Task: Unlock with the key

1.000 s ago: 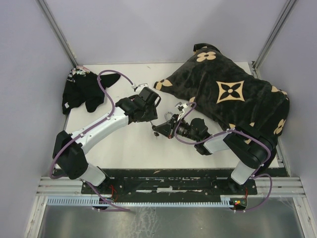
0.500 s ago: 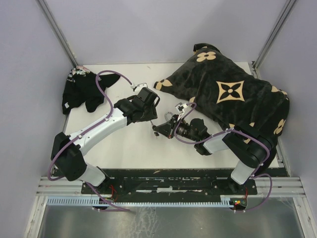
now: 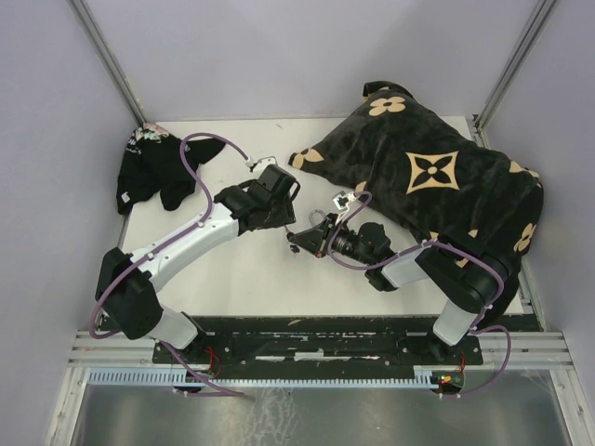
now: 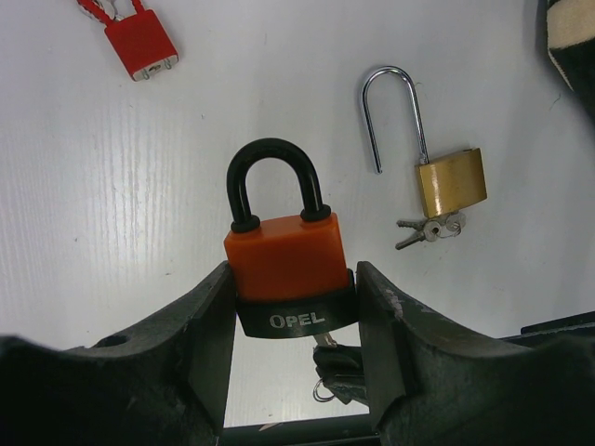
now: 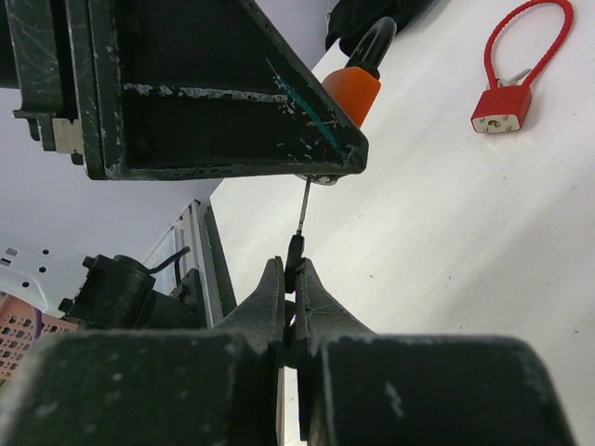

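Reading the white letters first: "OPEL" is printed on the black band at the base of the orange padlock. I can make out no other writing; the brown bag at the right of the table carries only tan flower and star patterns.

The left gripper has its jaws closed narrowly on the orange padlock, one finger on each side of the body. The black shackle is shut and points away from the wrist. The lock is held well above the table near its middle.

The right gripper has its jaws pinched nearly together on the dark head of the key. The thin blade runs up to the underside of the padlock. How far it sits in the keyhole I cannot tell.

Beyond the held lock lie a brass padlock with its shackle swung open and small keys at its base, and a red padlock off to the other side. A black garment lies at the far left corner.

Compared with a second ago, the left forearm has edged slightly leftward and its purple cable loops a little differently. The two grippers meet at the same spot, and since half a second ago I see nothing moved.
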{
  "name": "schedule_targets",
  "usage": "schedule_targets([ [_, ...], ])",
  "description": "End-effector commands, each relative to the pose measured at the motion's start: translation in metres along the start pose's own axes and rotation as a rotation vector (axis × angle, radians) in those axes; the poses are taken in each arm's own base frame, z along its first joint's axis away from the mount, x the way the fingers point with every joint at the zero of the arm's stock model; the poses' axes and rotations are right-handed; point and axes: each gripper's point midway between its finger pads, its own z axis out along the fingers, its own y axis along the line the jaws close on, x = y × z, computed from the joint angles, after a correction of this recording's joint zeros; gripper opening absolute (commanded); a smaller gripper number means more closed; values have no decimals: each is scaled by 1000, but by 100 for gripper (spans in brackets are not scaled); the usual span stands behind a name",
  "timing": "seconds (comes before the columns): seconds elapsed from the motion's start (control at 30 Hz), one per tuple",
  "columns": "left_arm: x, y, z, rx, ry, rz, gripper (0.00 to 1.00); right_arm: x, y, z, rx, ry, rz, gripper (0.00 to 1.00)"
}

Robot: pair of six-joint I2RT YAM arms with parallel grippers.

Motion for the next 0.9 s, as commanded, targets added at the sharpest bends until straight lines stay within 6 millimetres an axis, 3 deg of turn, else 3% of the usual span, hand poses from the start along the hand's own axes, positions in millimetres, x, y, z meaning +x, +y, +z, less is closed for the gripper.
schedule_targets([
  [0.0, -21, -11, -14, 64, -82, -74, 29, -17, -1, 1, -4, -79, 29, 2],
  [0.43, -16, -8, -14, 95, -118, -193, 26, -20, -10, 7, 62, -81, 137, 2],
  [0.87, 3, 1, -1, 30, -126, -241, 25, -29, -12, 17, 124, -94, 69, 2],
])
